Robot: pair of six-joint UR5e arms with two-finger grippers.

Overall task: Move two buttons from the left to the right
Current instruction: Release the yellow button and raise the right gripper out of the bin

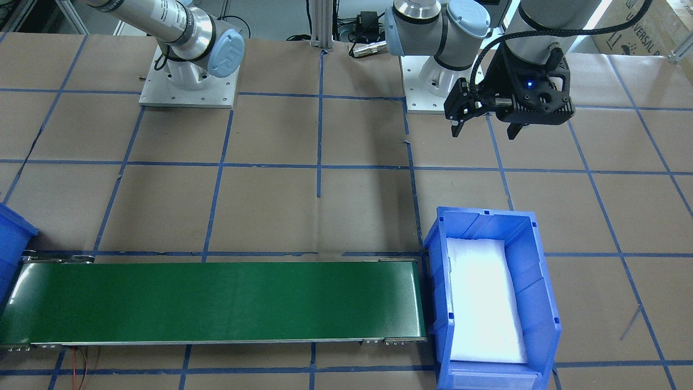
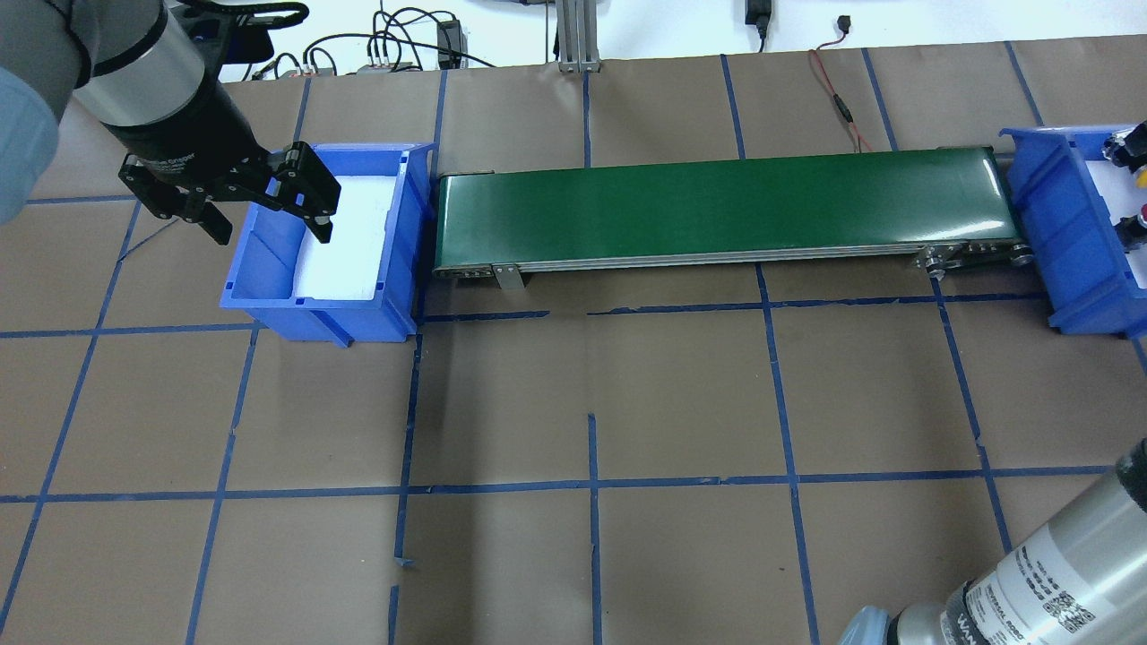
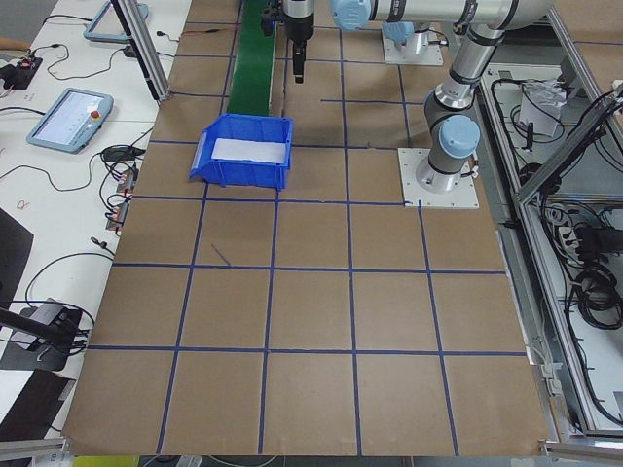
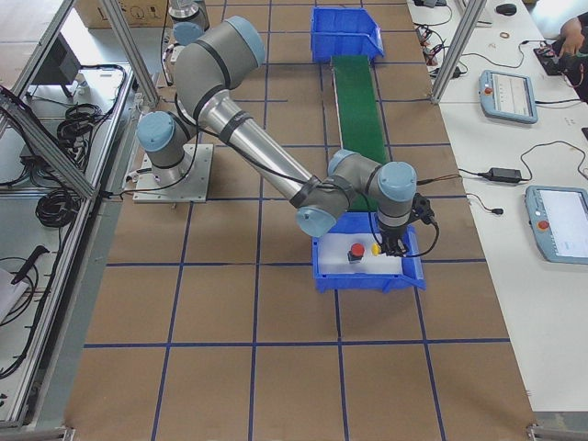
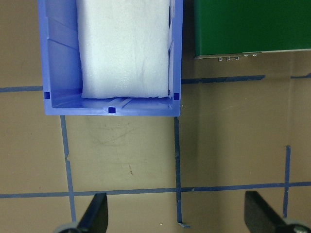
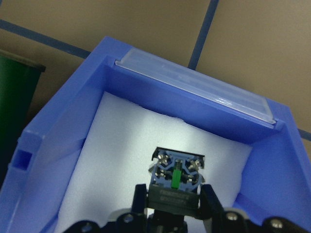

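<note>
My right gripper [image 6: 175, 204] is down inside the right blue bin [image 6: 68, 126], shut on the black-grey body of a button [image 6: 176, 177] whose cap is hidden there. In the exterior right view the yellow button [image 4: 375, 249] is at that gripper [image 4: 393, 246], and the red button [image 4: 356, 250] stands free beside it on the white foam. Both caps show at the overhead view's right edge, yellow [image 2: 1141, 179] and red [image 2: 1132, 218]. My left gripper [image 2: 269, 235] is open and empty, hovering beside the left blue bin [image 2: 314, 315], which holds only white foam.
A green conveyor belt [image 2: 726, 206] runs between the two bins and carries nothing. The left bin [image 1: 433, 238] sits at the belt's end [image 1: 216, 300]. The brown table has blue tape grid lines. Operator pendants lie on side tables.
</note>
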